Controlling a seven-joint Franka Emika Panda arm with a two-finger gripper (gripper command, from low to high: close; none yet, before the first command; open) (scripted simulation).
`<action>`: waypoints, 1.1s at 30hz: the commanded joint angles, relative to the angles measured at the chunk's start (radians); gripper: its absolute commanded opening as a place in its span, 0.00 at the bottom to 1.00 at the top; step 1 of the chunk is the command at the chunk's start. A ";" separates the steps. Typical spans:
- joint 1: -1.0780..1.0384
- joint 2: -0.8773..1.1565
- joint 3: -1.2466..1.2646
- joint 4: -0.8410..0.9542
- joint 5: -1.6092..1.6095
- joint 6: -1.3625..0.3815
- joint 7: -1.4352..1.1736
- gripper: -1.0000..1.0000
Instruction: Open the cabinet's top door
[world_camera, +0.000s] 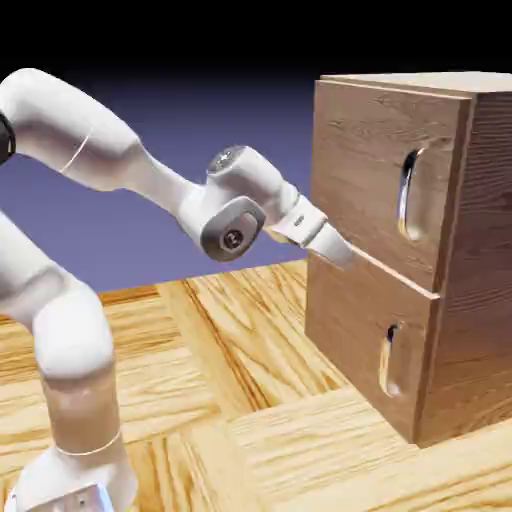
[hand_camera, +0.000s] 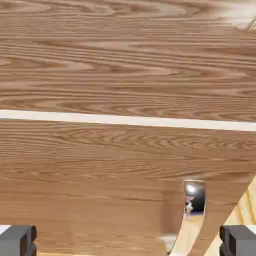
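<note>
We've got the claw spread wide, its fingertips far apart and gripping nothing, nose pointed at the cabinet front, at the seam between the two panels. The top door sits just above it, shut, its silver handle well off to the right.

One cabinet, two door panels, two silver handles, one robot arm, one claw
</note>
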 joint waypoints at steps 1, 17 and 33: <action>0.015 -0.007 -0.016 0.006 -0.044 -0.004 0.032 1.00; 0.254 -0.111 -0.276 0.104 -0.739 -0.062 0.541 1.00; 0.494 -0.215 -0.537 0.201 -1.435 -0.121 1.050 1.00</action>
